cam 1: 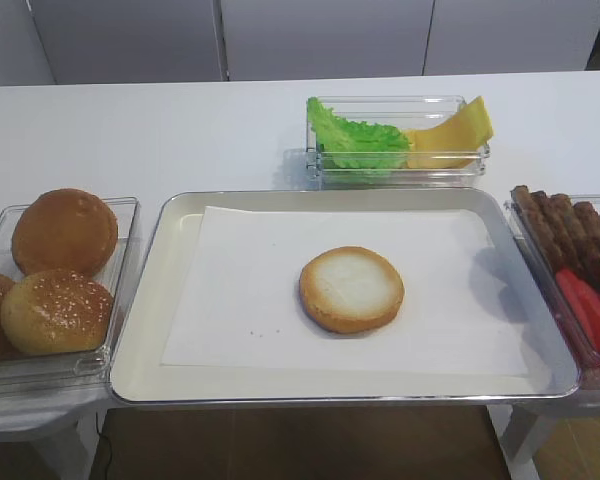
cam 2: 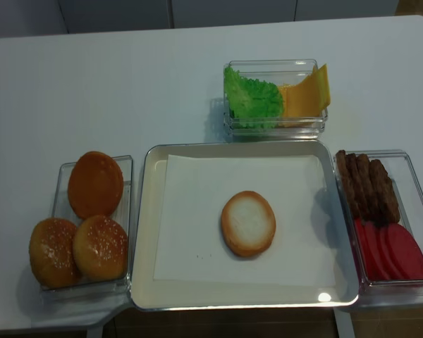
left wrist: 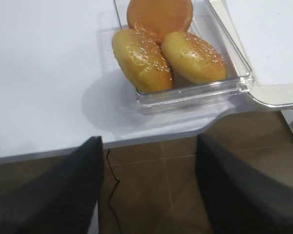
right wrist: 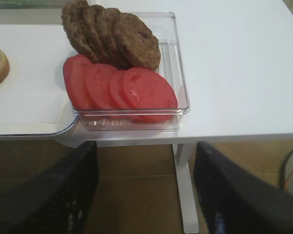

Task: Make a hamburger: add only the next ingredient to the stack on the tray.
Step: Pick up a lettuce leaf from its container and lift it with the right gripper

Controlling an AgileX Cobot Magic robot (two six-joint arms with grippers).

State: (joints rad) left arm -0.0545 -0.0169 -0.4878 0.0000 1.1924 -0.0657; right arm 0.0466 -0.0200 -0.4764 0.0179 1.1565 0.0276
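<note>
Lettuce leaf (cam 1: 355,140) is seen propped in the left part of a clear container (cam 1: 460,165) behind the tray's far edge, touching the yellow cheese slices (cam 1: 455,135) beside it on the right. Nothing grips or touches it; neither gripper is seen in the two high views. Bun bottom half (cam 1: 351,289) lies cut face up on the white paper (cam 1: 250,300), roughly mid-tray, with nothing stacked on it. Metal tray (cam 1: 140,340) is set at the table's near edge. Right gripper (right wrist: 145,195) is seen in its wrist view with jaws spread wide and nothing between them, held off the near table edge in front of the container of tomato slices (right wrist: 122,90) and brown patties (right wrist: 112,36), well apart from the lettuce, which is hardly visible in that view. Left gripper (left wrist: 149,190) is likewise parted and empty, held off the table edge before the container of bun halves (left wrist: 168,51) at the tray's left, also well apart from the lettuce
</note>
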